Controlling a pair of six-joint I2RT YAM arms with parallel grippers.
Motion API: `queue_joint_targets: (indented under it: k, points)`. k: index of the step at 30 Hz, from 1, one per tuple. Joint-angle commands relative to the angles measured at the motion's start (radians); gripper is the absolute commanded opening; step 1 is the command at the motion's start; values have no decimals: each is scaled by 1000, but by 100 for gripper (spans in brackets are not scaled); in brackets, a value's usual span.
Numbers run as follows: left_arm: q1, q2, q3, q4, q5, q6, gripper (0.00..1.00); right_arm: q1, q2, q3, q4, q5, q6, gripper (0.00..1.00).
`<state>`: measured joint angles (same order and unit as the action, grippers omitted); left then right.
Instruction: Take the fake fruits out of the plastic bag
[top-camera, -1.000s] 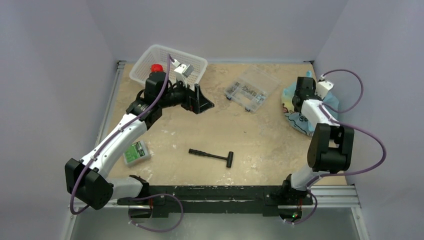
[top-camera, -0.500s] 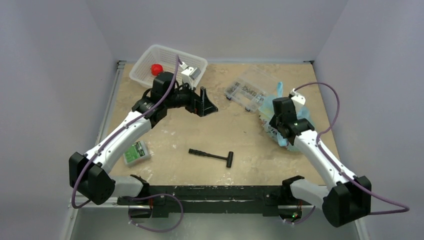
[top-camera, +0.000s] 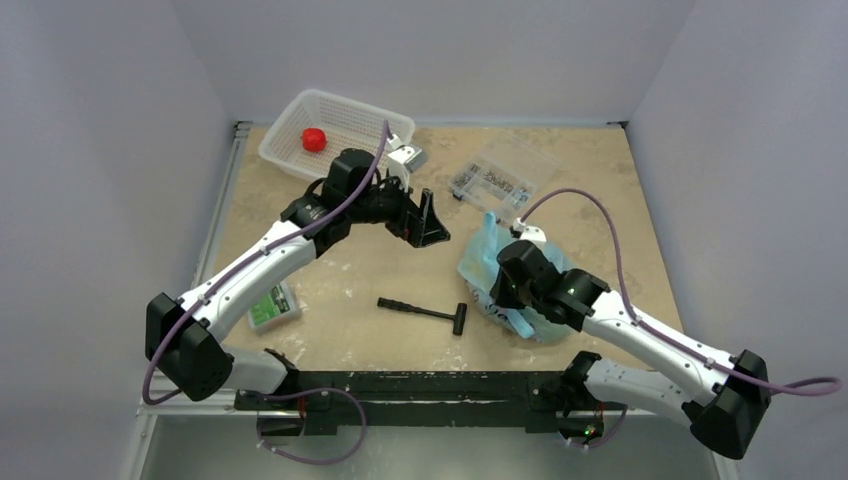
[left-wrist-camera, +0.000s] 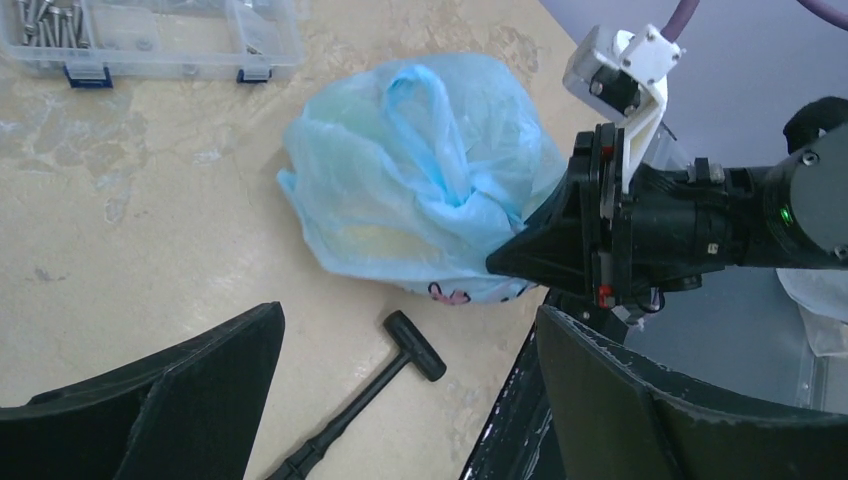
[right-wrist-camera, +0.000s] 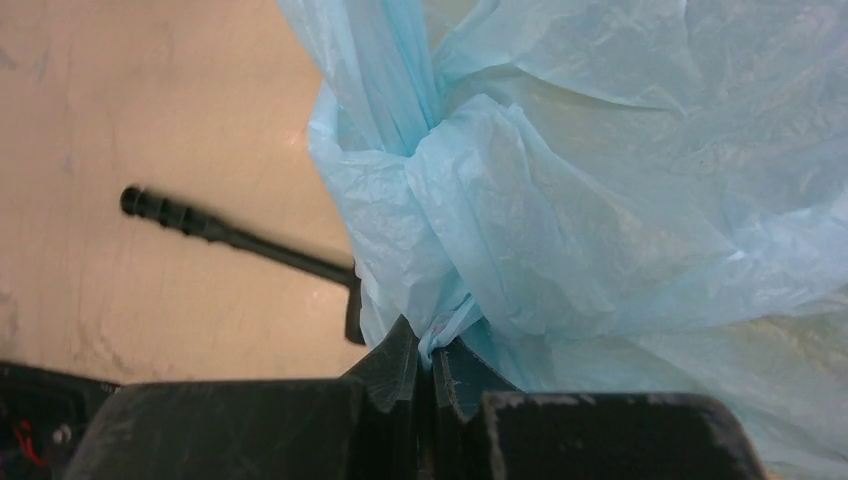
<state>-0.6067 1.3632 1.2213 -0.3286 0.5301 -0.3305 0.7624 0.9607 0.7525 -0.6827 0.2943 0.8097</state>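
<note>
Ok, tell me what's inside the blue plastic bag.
The plastic bag is bunched shut in the right gripper. Only faint yellowish patches show through the plastic, which hides whatever else is inside.

Bunched blue plastic bag (left-wrist-camera: 400, 190) (red fruit (top-camera: 314, 139) apart)

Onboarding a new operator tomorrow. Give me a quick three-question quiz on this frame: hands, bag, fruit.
1. True or false: the left hand is shut on the plastic bag.
2. Where does the red fruit lie? A) in the white basket B) beside the hammer C) in the compartment box
3. Fill in: the bag's bunched plastic is pinched by the ____ hand.

Key
1. False: the left hand is open and apart from the bag.
2. A.
3. Right: the right hand is closed on a fold of the bag.
</note>
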Motion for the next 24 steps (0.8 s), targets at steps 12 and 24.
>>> queue_joint_targets:
  k: [12, 24]
  points:
    - [-201, 44, 83, -112, -120, 117, 88, 120, -164, 123, -120, 120, 54, 44]
    - [-348, 188, 104, -125, -88, 66, 82, 120, -354, 55, -161, 203, 160, 45]
